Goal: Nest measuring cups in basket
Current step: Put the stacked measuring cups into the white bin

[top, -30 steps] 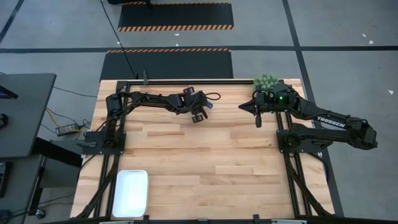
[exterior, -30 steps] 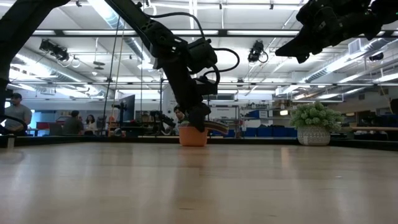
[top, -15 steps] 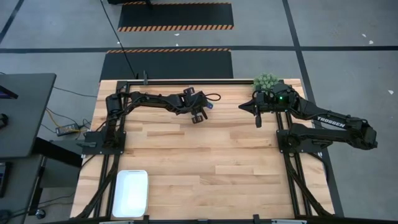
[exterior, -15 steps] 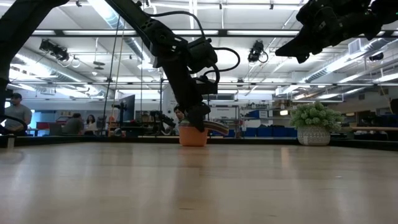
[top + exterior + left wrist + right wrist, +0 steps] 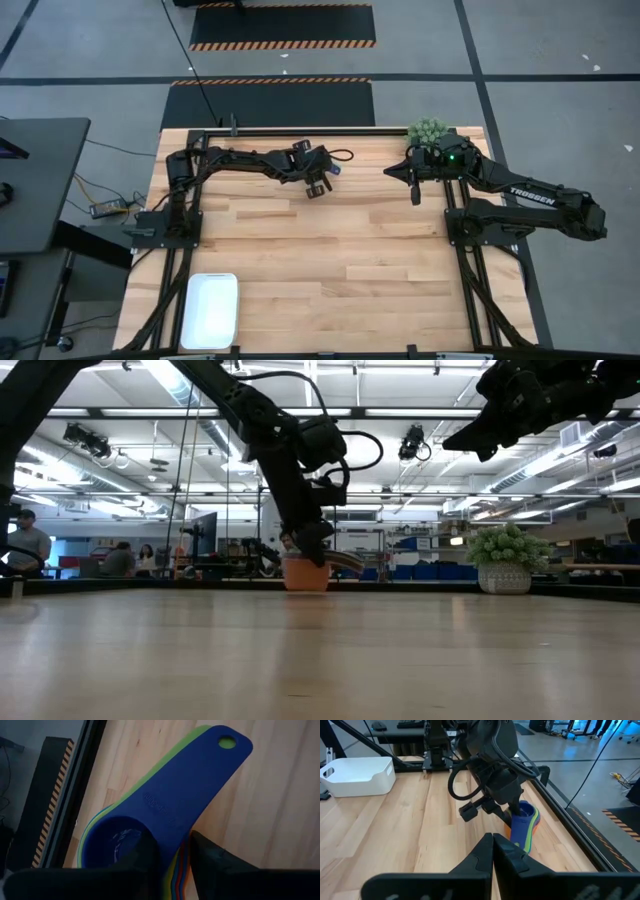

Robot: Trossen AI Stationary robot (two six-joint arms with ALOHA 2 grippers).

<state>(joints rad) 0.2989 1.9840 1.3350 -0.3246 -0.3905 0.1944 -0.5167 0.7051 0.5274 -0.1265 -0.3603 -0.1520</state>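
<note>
Wood table [image 5: 330,250] w/ basket [image 5: 209,310], plant [image 5: 428,131], cups [image 5: 524,825].

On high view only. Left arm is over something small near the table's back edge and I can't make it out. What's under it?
Observer: Left wrist view shows the measuring cups, already nested, with navy on top and green, yellow and orange edges beneath.
Operator: Gripped?
Observer: Yes. The left gripper has its jaws closed either side of the stacked handles, right by the bowls.
Operator: Off the table?
Observer: In the low view the orange bottom cup is at the table line. I cannot tell if there's a gap.
</note>
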